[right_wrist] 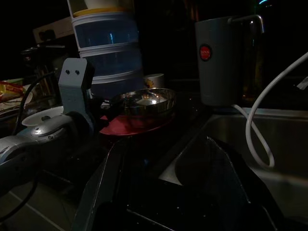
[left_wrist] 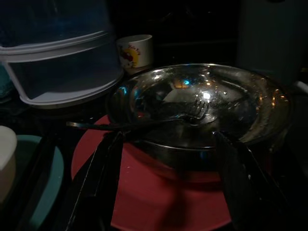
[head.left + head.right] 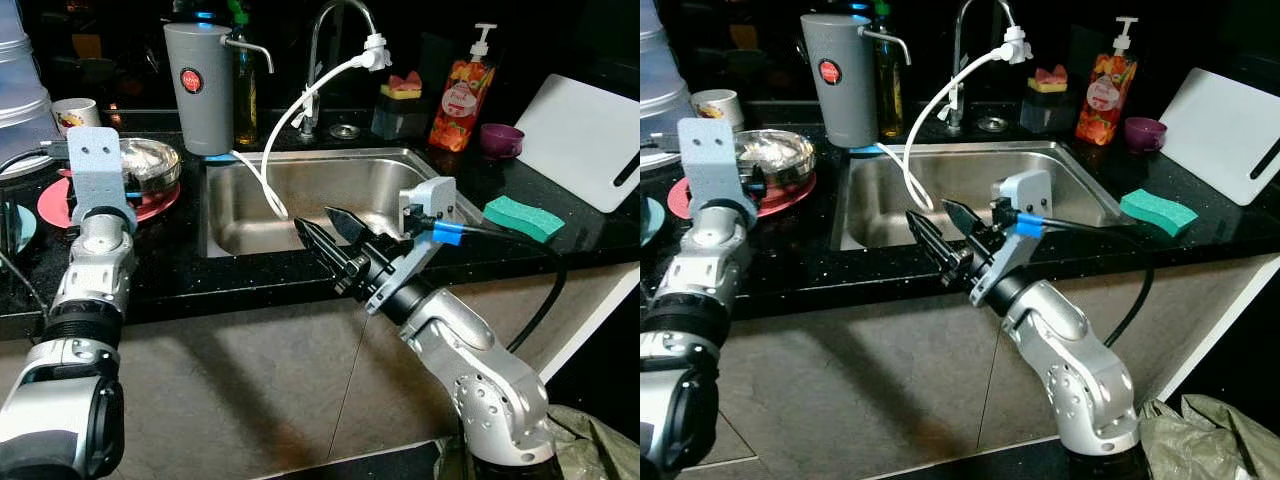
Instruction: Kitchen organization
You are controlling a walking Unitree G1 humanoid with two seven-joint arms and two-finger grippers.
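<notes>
A steel bowl [image 3: 152, 160] sits on a red plate [image 3: 160, 205] on the black counter, left of the sink [image 3: 300, 190]. A fork [image 2: 192, 111] lies in the bowl, its handle sticking out over the rim. My left gripper [image 2: 168, 183] is open just in front of the bowl, one finger on each side of its near edge, over the red plate. My right gripper [image 3: 316, 222] hovers open and empty over the sink's front edge, pointing left toward the bowl.
A grey water pitcher [image 3: 200, 90], a faucet with a white hose [image 3: 300, 110], a soap bottle [image 3: 462, 95], a purple cup [image 3: 500, 138], a green sponge [image 3: 523, 217] and a white cutting board [image 3: 585, 140] ring the sink. Stacked blue containers [image 1: 108, 48], a mug [image 3: 75, 113] and a teal plate [image 2: 48, 178] stand left.
</notes>
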